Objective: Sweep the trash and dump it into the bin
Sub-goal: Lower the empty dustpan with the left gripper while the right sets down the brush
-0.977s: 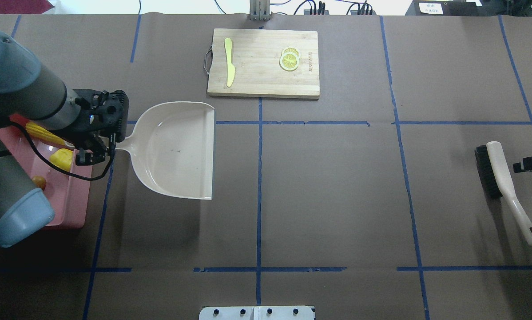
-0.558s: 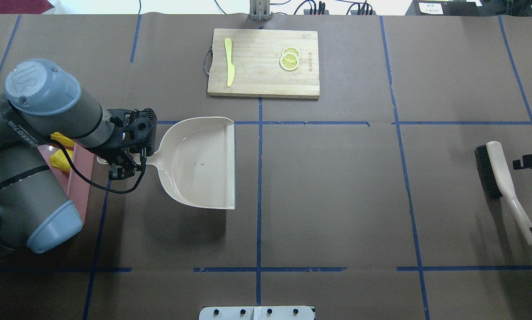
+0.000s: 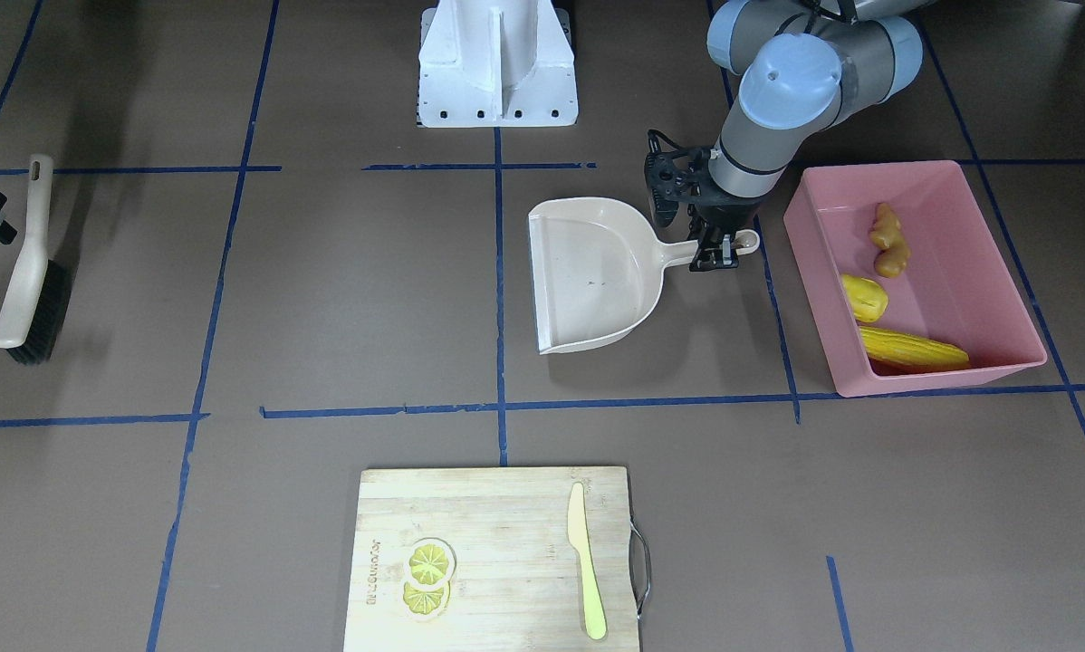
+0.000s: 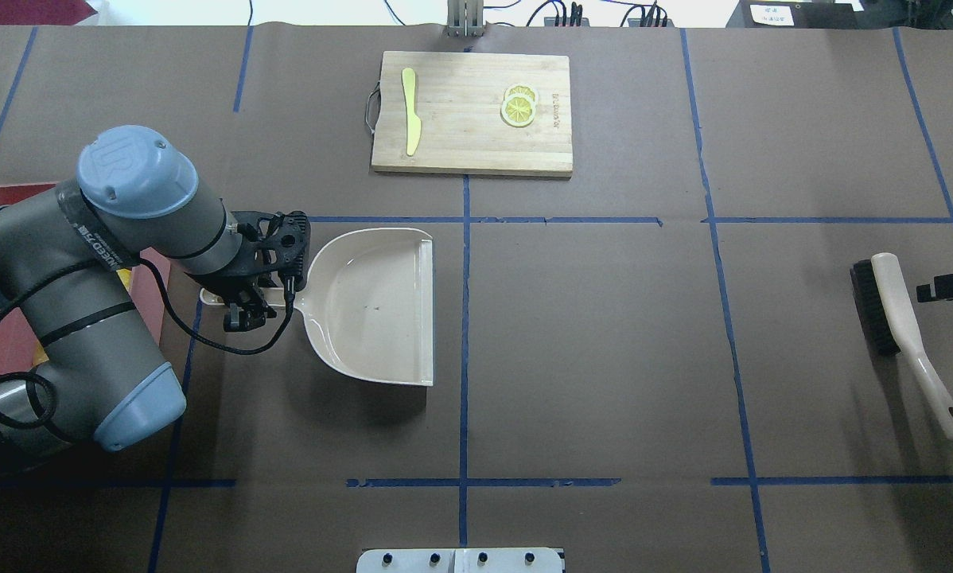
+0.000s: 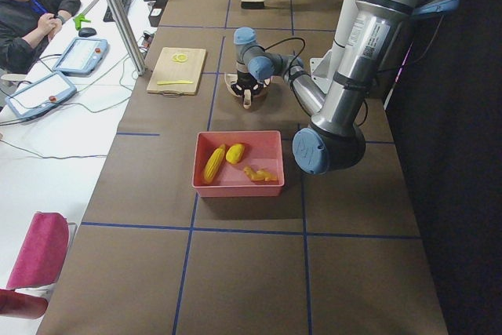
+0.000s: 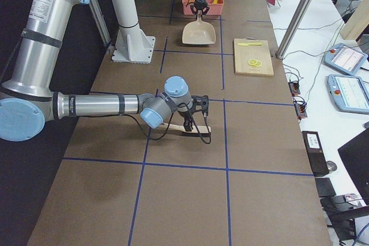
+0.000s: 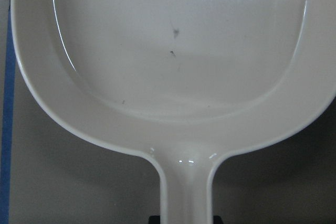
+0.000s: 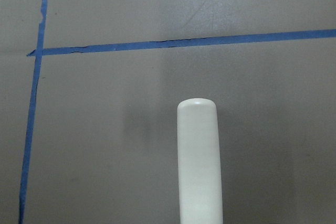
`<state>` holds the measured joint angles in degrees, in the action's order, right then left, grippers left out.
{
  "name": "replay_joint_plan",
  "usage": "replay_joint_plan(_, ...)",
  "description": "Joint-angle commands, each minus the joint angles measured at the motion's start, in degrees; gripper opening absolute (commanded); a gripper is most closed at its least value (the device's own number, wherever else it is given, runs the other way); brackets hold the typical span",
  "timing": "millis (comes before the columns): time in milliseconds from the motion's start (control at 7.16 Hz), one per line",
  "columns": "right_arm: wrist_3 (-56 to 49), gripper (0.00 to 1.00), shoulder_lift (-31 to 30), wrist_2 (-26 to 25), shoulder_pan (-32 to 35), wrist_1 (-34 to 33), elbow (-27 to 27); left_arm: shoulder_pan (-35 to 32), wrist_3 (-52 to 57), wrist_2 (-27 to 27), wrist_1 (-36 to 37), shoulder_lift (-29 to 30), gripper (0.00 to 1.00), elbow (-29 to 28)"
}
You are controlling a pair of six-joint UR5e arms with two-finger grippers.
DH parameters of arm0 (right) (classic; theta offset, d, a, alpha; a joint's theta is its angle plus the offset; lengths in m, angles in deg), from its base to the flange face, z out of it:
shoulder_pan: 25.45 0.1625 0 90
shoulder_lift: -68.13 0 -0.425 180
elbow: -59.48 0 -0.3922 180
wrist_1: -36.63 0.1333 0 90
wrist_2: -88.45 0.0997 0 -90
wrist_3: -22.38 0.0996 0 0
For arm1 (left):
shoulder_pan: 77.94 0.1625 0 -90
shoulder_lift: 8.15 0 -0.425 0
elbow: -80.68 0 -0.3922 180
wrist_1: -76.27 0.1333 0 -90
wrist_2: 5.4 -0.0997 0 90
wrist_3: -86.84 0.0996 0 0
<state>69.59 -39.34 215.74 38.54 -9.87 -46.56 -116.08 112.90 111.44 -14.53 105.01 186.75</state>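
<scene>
The pink bin (image 3: pixel 812 263) holds the trash: the tan ginger root (image 3: pixel 888 240), the smooth yellow lump (image 3: pixel 864 297) and the corn cob (image 3: pixel 909 349). In the overhead view my left arm hides most of the bin (image 4: pixel 15 191). My left gripper (image 3: pixel 719 249) (image 4: pixel 242 306) is shut on the handle of the empty beige dustpan (image 3: pixel 592 276) (image 4: pixel 377 306) (image 7: pixel 173 51), which is level just right of the bin, mouth facing away from it. My right gripper (image 4: pixel 950 288) hovers open beside the brush (image 4: pixel 898 318) (image 8: pixel 198 156), which lies loose on the table.
A wooden cutting board (image 4: pixel 471 111) with a pale yellow knife (image 4: pixel 410 111) and lemon slices (image 4: pixel 518 106) lies at the far middle. The white robot base (image 3: pixel 497 63) stands at the near edge. Blue tape lines cross the brown table.
My left arm carried the dustpan rightward, away from the bin, and a little nearer the robot. The right gripper shifted only slightly; the brush stayed put.
</scene>
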Motion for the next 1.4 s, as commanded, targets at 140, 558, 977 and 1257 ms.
replay_joint_plan(140, 0.2, 1.00, 0.2, 0.1, 0.0, 0.0, 0.0, 1.6, 0.6, -0.2, -0.1, 1.0, 0.18, -1.8)
replay_joint_plan(558, 1.1, 1.00, 0.5, 0.2, 0.0, 0.0, 0.0, 1.8, 0.8, -0.3, -0.1, 1.6, 0.66, -2.2)
replay_joint_plan(977, 4.6, 1.00, 1.6, 0.3, 0.0, -0.1, 0.0, 2.4, 0.7, -2.7, 0.0, 2.0, 0.99, -2.0)
replay_joint_plan(1257, 4.6, 1.00, 1.6, 0.3, 0.0, -0.1, 0.0, 3.2, 0.0, -4.6, 0.1, 2.1, 0.99, -1.8)
